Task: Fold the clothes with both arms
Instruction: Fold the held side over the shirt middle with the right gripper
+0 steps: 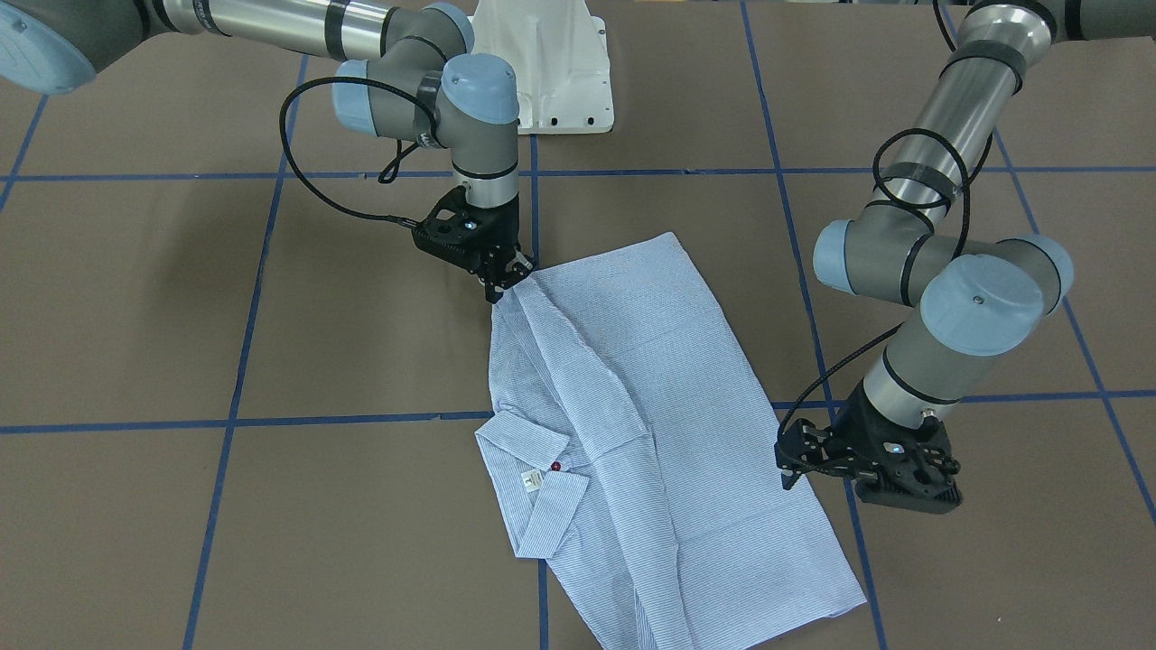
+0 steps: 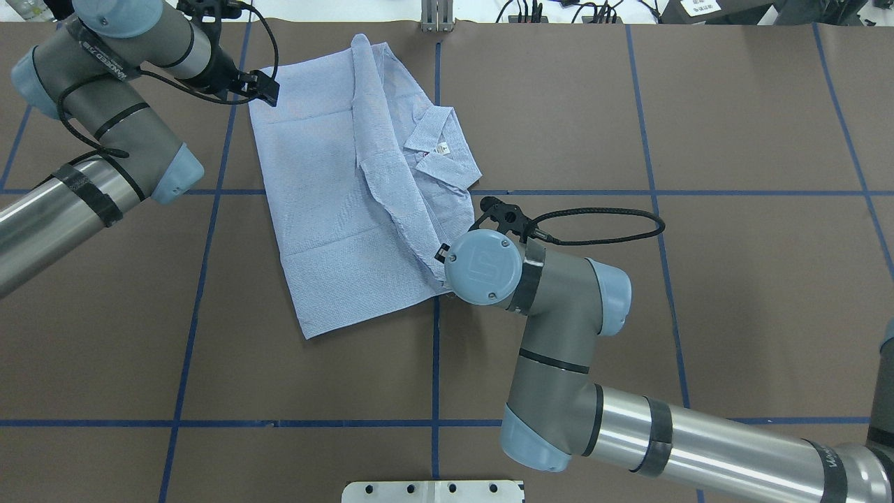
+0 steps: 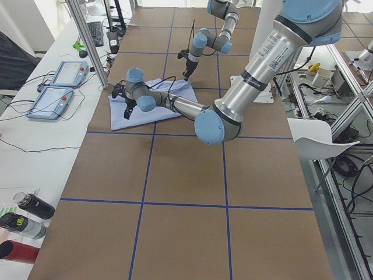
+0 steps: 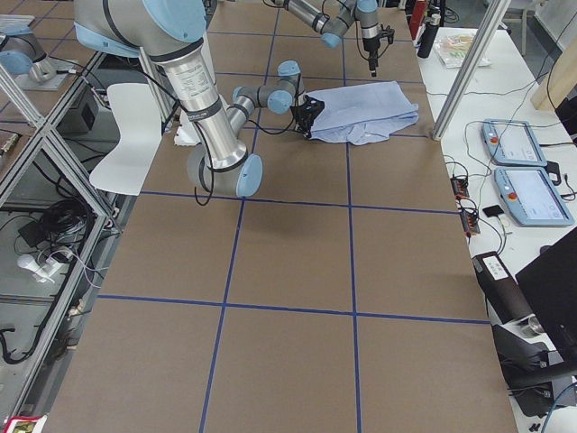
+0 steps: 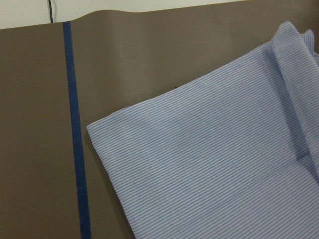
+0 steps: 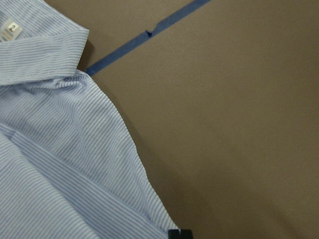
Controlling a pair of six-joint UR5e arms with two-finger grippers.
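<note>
As we face the robot, shirt [image 1: 650, 406]: light blue with fine white stripes, it lies flat on the brown worktop [image 1: 135, 316] as a long rough rectangle. The collar [image 1: 533, 451] juts from one long side.
Front view, details: we see a small white neck label [image 1: 531, 481] and one dark red button [image 1: 554, 467].
Front view, right hand [image 1: 499, 287]: low at the corner nearest the robot, pinching the shirt's edge.
Front view, left hand [image 1: 788, 474]: beside the opposite long edge; it is spread wide.
Overhead view: the left hand hangs over the far corner, and a raised fold runs lengthwise down the cloth.
Side views: the shirt sits between the two arms.
Left wrist view: one smooth corner lies near a blue tape line [image 5: 75, 124].
Right wrist view: one black fingertip [image 6: 179, 233] meets the shirt's edge.
</note>
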